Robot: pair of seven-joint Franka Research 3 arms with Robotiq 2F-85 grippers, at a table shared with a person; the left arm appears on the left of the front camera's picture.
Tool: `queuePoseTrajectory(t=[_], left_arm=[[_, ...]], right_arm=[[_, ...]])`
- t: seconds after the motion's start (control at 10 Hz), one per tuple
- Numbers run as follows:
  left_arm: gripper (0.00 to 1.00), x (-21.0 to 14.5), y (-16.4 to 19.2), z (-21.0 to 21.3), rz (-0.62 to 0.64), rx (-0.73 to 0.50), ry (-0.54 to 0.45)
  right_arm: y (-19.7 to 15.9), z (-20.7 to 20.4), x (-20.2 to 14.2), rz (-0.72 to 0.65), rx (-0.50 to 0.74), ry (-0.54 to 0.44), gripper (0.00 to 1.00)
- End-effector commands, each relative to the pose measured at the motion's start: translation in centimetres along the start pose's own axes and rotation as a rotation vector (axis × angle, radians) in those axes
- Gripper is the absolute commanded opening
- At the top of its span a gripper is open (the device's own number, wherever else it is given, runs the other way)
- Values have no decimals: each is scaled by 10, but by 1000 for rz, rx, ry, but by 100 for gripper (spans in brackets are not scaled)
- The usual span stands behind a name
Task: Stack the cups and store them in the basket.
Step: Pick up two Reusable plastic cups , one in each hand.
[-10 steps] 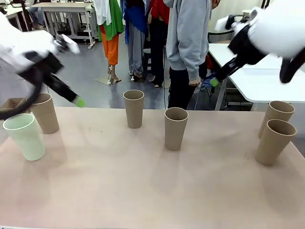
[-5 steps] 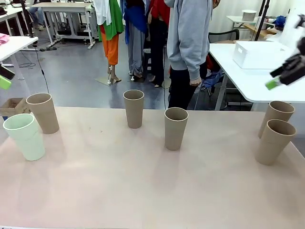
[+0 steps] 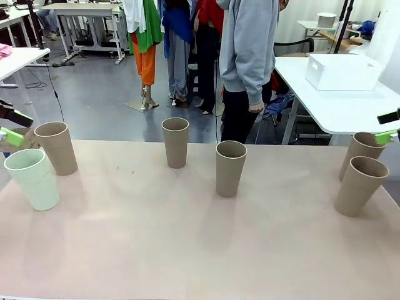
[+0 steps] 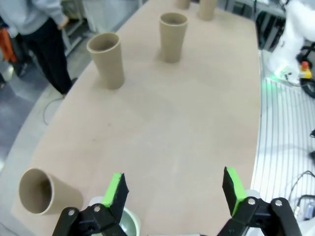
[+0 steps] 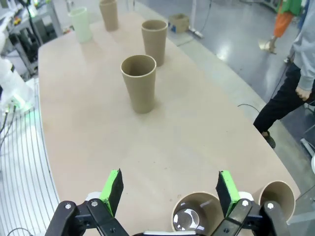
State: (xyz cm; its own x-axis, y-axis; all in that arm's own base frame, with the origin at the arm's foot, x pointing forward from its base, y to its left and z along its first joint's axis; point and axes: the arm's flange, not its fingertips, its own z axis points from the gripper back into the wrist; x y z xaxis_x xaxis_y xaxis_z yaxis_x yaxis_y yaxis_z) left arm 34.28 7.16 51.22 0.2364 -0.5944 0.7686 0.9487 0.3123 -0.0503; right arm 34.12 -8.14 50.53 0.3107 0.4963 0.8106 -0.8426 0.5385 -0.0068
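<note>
Over the last half second both grippers have moved out to the sides of the table (image 3: pixel 187 250), while all six cups stand where they stood. Take the middle cup (image 3: pixel 231 169) as the mark. The back cup (image 3: pixel 175 142) stands upright just left of it and a little farther off. Far to its left the left tan cup (image 3: pixel 56 147) and the mint-green cup (image 3: pixel 32 179) stand close together, and the left gripper (image 3: pixel 15 127) hangs just beyond them, jaws spread and empty. Far to its right the near right cup (image 3: pixel 356 186) and the far right cup (image 3: pixel 364 150) stand close together, and the right gripper (image 3: pixel 387 127) hovers beside them, likewise released. The basket (image 3: pixel 342 70) sits well behind and right of the middle cup, on a white side table (image 3: pixel 337 109). A person (image 3: pixel 247 50) stands straight behind the middle cup.
</note>
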Motion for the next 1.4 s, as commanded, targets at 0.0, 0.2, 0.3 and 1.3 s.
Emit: queuePoseTrajectory(t=[0.0,0.2,0.3,1.3], left_arm=[[100,-4,-19,-7,-65,1,-59],[100,0,-38,-28,-101,3,-88],[100,0,-41,-32,-109,1,-97],[100,6,-33,-20,-81,-4,-65]], right_arm=[[2,4,-5,14,-2,-56,100],[1,7,-4,12,-3,-61,100],[-1,8,-4,0,-4,-66,100],[-1,8,-2,-18,-10,-35,100]])
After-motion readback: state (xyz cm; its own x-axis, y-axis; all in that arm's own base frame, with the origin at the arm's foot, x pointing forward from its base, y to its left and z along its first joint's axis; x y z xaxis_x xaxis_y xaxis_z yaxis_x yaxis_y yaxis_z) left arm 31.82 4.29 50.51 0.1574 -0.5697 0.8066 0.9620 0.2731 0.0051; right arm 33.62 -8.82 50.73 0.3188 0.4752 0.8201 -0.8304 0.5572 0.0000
